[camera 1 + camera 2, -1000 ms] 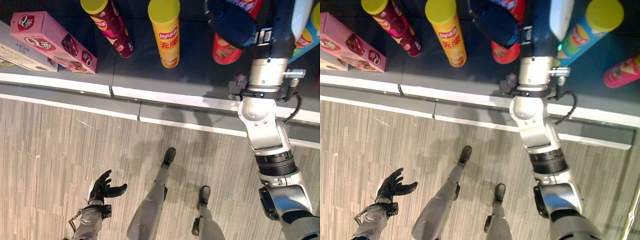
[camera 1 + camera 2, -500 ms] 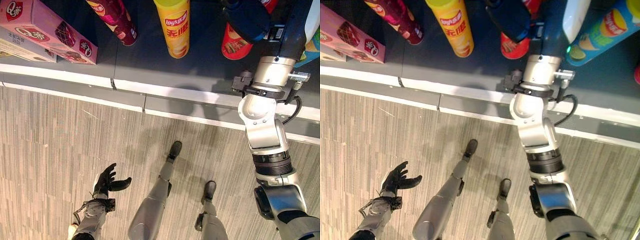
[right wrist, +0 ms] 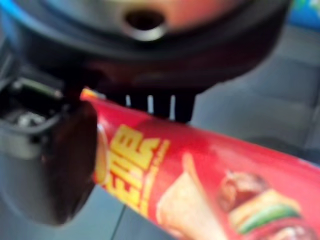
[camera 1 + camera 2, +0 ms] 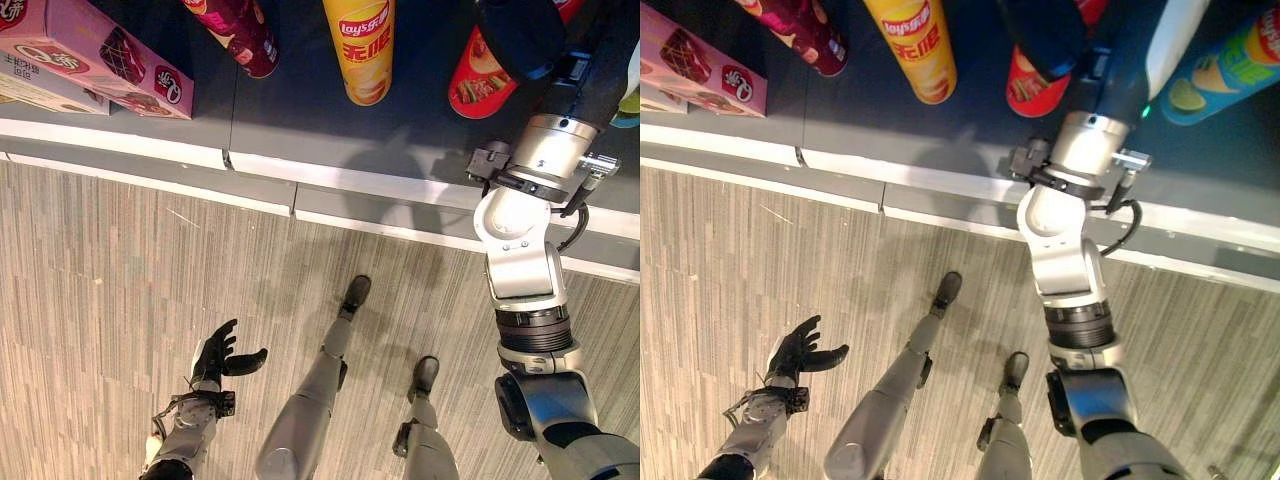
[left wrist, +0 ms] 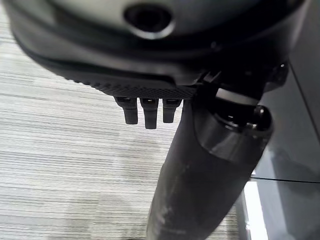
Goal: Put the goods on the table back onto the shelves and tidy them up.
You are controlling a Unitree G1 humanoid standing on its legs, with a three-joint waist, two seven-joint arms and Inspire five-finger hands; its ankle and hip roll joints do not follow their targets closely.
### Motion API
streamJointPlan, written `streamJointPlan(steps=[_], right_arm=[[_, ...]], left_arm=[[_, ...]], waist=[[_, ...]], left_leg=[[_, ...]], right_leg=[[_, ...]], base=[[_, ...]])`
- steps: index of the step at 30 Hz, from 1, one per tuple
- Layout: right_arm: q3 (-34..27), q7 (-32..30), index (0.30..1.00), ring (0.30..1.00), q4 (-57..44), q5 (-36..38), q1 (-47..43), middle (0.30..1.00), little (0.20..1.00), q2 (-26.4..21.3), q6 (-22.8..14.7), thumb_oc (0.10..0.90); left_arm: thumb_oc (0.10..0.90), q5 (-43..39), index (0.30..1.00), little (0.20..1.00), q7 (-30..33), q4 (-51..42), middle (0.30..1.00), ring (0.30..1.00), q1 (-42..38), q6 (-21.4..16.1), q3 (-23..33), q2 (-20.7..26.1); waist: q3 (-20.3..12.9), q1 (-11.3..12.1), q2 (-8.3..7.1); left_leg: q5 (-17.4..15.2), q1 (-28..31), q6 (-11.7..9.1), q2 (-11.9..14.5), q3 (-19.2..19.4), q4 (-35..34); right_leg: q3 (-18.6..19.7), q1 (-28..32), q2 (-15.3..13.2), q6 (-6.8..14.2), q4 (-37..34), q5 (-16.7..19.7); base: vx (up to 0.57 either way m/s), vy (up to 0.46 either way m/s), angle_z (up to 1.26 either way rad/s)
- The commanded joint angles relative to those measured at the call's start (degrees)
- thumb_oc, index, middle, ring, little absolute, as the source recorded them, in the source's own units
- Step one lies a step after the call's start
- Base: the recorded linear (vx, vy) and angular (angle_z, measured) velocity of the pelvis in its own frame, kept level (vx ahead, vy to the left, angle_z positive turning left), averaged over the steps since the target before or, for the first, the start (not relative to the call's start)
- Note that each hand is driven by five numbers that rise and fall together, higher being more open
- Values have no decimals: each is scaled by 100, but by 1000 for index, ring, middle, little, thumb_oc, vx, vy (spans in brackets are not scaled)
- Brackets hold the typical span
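Fingers (image 3: pixel 165 107) of your right hand (image 3: pixel 100 95) curl round the red can (image 3: pixel 210 190); placing step, so seat it upright, then let go.

Red chip can (image 3: pixel 210 190) upright on shelf (image 4: pixel 420 130)

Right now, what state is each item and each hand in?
Red chip can: being lowered to the shelf, gripped by the right hand.
Yellow chip can: upright, untouched.
Maroon chip can: upright, untouched.
Pink box: standing upright.
Right hand: closed around the red can.
Left hand: open, empty, hanging low over the floor.
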Motion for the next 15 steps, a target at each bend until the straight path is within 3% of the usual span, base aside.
streamJointPlan(steps=[1, 15], right_arm=[[-80, -418, 300, 300, -626, -252, -190, 300, 300, -259, -546, 400], [-44, -681, 300, 300, -935, -779, -215, 300, 300, -354, -473, 400]], left_arm=[[800, 5, 900, 900, 341, -66, 900, 900, 354, -193, 158, 276], [800, -3, 900, 900, 516, -252, 900, 900, 325, -298, 260, 295]], waist=[[-169, -51, 72], [-129, -129, 220]], left_leg=[[-1121, -227, -306, 374, 229, 932], [-1196, -783, -276, 238, 276, 1274]], right_leg=[[-61, 45, -203, 252, 249, 407], [-81, -383, -245, 254, 514, 355]], base=[[0, 0, 0], [-25, 9, -1]])
